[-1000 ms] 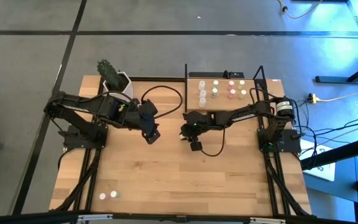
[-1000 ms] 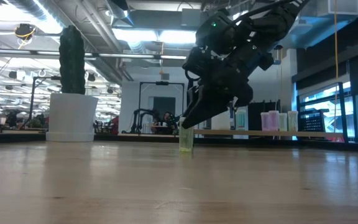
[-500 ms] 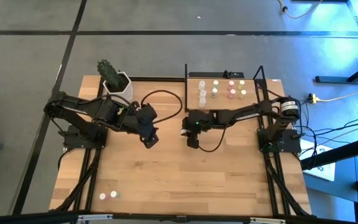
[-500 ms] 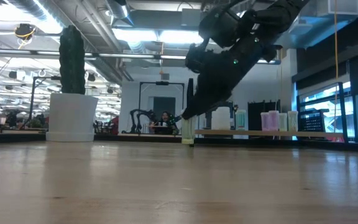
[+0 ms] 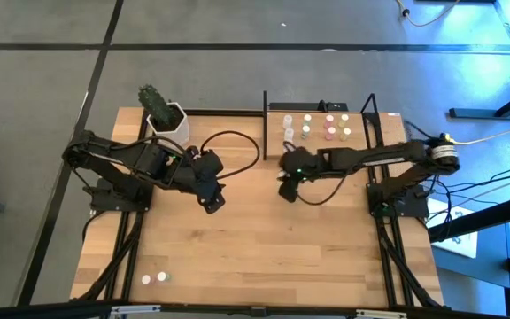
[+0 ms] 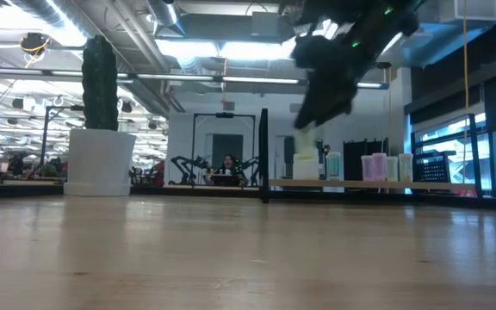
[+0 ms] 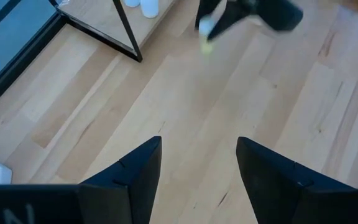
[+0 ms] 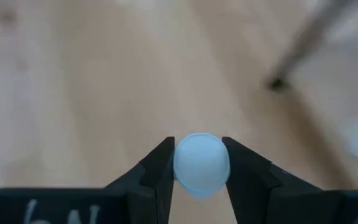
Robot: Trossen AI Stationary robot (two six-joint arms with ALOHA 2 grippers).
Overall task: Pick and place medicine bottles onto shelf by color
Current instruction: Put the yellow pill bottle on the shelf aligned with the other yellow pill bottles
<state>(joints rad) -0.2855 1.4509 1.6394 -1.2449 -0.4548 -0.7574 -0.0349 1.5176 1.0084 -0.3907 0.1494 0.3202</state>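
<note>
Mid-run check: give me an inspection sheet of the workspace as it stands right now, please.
Surface: wooden tabletop, mostly bare.
Job's things: shelf holds several medicine bottles; two more bottles sit near the table's front-left corner.
Clutter: potted cactus at back left.
Grippers: right gripper shut on a bottle, lifted off the table beside the shelf; left gripper open, empty, over mid-table.
Cables: black cable looped in the air from the left arm.
Surroundings: open workshop beyond; a person far back.

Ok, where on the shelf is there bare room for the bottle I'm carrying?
The shelf is bare along its near strip, between the bottle rows and the right gripper, shut on a bottle. Its far half is crowded with bottles.
</note>
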